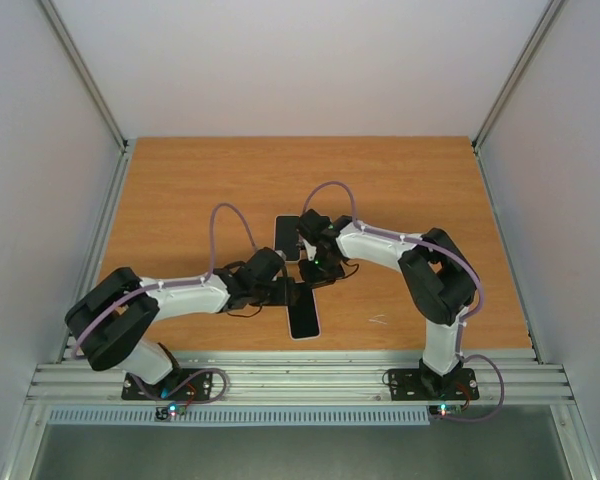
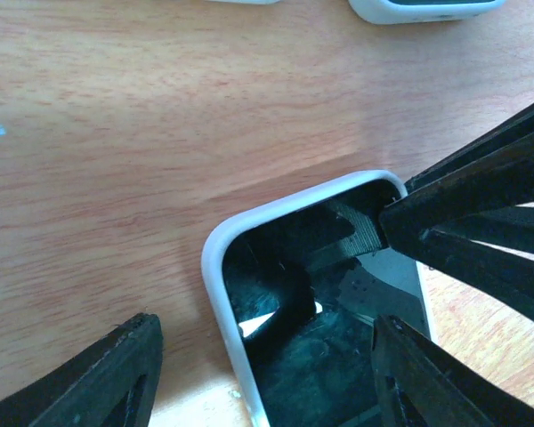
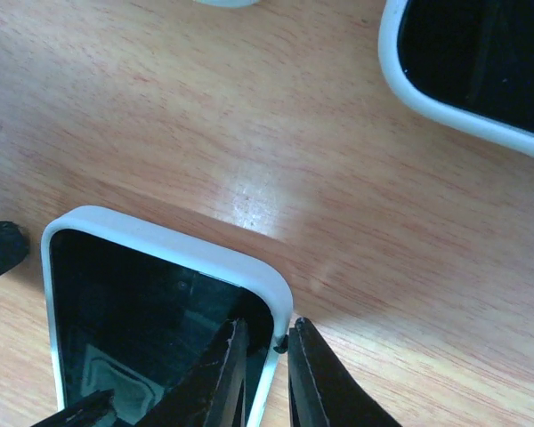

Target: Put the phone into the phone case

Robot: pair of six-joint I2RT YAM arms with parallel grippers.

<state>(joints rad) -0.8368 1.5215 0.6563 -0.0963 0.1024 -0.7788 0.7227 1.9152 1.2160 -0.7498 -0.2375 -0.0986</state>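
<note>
White phone [image 3: 151, 302] edge nipped by right end effector [image 3: 269, 336], wrist view only, left end effector [image 2: 262, 334] agape over phone case [image 2: 215, 260]

Nothing can be read in any view. No text, label, brand, number or sign shows, not even on the case [image 3: 173, 240] at the lower left of the right wrist view.
</note>
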